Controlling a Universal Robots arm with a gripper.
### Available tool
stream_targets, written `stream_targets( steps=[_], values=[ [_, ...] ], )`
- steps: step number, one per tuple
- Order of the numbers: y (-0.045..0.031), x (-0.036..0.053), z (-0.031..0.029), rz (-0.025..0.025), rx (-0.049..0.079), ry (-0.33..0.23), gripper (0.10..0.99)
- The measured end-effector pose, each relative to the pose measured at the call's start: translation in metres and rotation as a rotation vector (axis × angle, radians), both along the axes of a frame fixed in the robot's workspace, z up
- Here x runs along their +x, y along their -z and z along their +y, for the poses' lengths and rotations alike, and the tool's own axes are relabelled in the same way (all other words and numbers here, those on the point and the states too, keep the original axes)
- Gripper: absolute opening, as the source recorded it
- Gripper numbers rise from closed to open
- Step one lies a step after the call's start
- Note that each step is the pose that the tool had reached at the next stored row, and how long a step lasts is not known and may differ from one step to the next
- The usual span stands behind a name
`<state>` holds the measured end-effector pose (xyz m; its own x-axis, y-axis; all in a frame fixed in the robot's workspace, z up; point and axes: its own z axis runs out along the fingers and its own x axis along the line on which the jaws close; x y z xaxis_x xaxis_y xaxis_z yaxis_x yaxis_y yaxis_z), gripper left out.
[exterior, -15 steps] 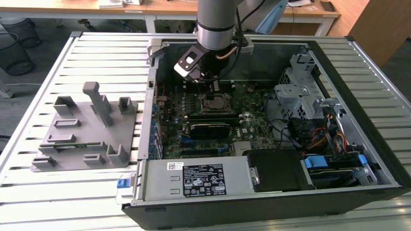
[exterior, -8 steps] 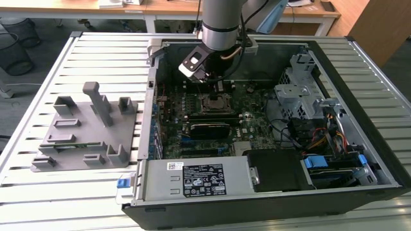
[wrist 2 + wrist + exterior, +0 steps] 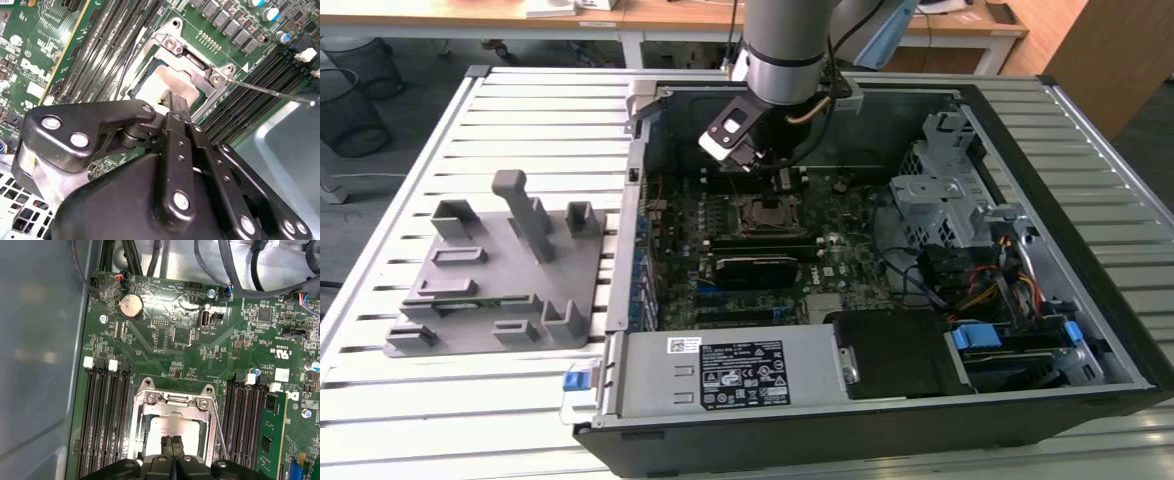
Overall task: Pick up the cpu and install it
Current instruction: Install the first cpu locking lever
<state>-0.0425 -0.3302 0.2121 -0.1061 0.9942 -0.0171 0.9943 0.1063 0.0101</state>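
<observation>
The gripper (image 3: 171, 441) hangs just over the cpu (image 3: 172, 426) — its 2 fingers are pressed together. The cpu lies flat inside the metal frame (image 3: 172, 401) on the green board (image 3: 165, 357).

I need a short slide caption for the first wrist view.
End effector above the cpu, which lies in the socket on the motherboard.

Exterior view high above case (image 3: 854, 440); both wrist views near socket (image 3: 170, 45) (image 3: 175, 401).

Closed fingers (image 3: 167, 446) over cpu (image 3: 170, 426) in socket frame (image 3: 172, 401)
</observation>
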Motion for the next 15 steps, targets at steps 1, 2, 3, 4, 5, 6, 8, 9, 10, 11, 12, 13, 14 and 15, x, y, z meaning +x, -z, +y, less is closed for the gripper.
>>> stream_targets(
  steps=[1,2,3,4,5,6,8,9,10,11,12,13,14,15],
  values=[
    [0.0,0.0004,0.0,-0.0001,0.0,0.0,0.106],
    [0.0,0.0005,0.0,-0.0001,0.0,0.0,0.106],
    [0.0,0.0006,0.0,0.0,0.0,0.0,0.106],
    [-0.0001,0.0007,0.0,0.0,0.0,0.0,0.106],
    [-0.0005,0.0008,0.0001,0.0001,0.0,0.0,0.106],
    [-0.0012,0.0008,0.0,0.0001,0.0,0.0,0.106],
    [-0.0034,0.0009,0.0,0.0,0.0,0.0,0.106],
    [-0.0044,0.001,0.0,0.0,0.0,0.0,0.106],
    [-0.0054,0.001,0.0,0.0,0.0,0.0,0.106],
    [-0.0065,0.001,0.0,0.0,0.0,0.0,0.106],
    [-0.008,0.001,0.0,0.0,0.0,0.0,0.106],
    [-0.0096,0.001,0.0,0.0,0.0,0.0,0.106],
    [-0.0112,0.001,0.0,-0.0001,0.0,0.0,0.106],
    [-0.0127,0.001,0.0,-0.0003,0.0,0.0,0.106]
  ],
)
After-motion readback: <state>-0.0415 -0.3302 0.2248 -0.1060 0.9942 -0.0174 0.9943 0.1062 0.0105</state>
